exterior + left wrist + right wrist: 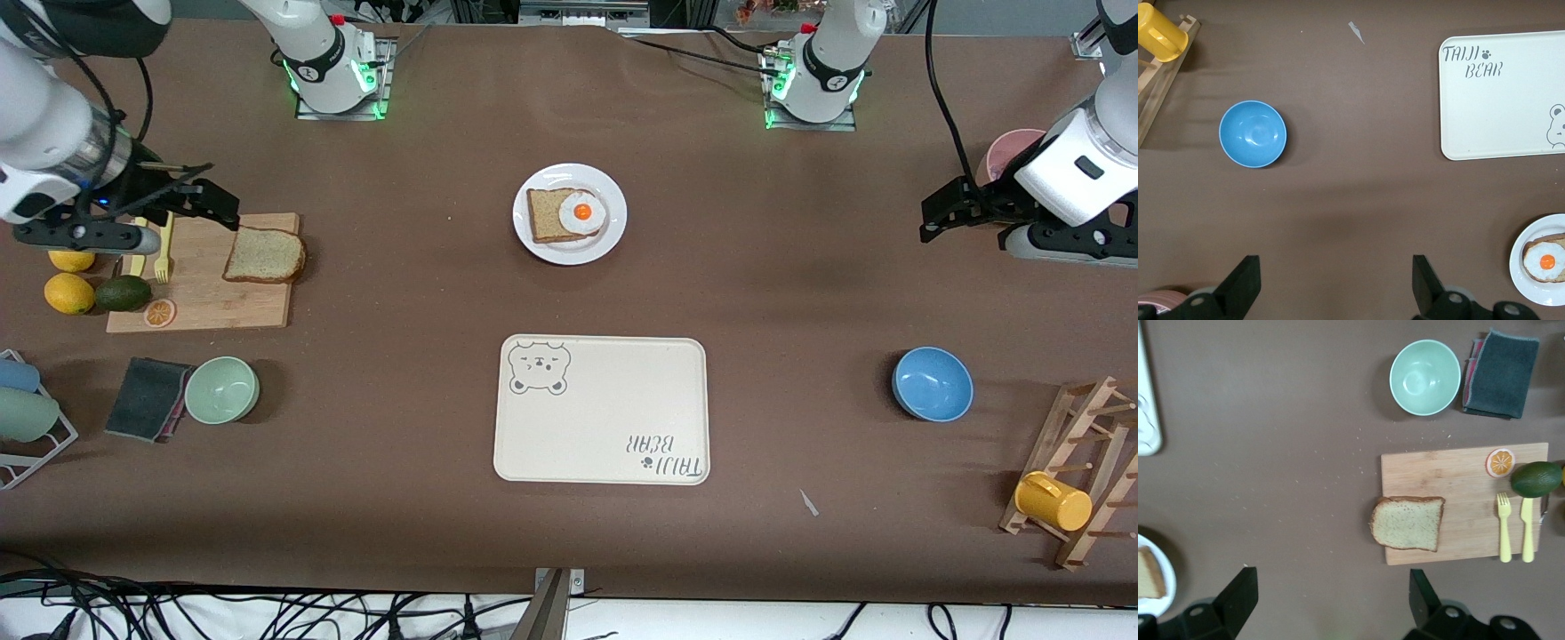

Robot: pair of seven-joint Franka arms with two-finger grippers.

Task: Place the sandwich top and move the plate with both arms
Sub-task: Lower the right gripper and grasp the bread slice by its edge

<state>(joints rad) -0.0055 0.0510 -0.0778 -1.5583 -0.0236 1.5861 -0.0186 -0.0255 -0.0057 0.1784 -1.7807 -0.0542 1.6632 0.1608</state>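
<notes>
Light-tan bread slice (264, 256), domed, lay on wooden board (203, 307); right gripper (200, 197) above, released. Best pinched across crust, lifted level. Left gripper (947, 213) waited, released.

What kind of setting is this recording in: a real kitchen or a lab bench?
Most likely a lab bench staged as a kitchen: the arms' bases are bolted to a brown-covered table, loose cables trail along its edge, and the props look like toys, such as the fried egg on bread.

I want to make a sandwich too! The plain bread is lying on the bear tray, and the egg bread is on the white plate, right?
Almost. The plain bread lies on the wooden cutting board, not the bear tray, as the front view shows. The egg bread is indeed on the white plate.
</notes>
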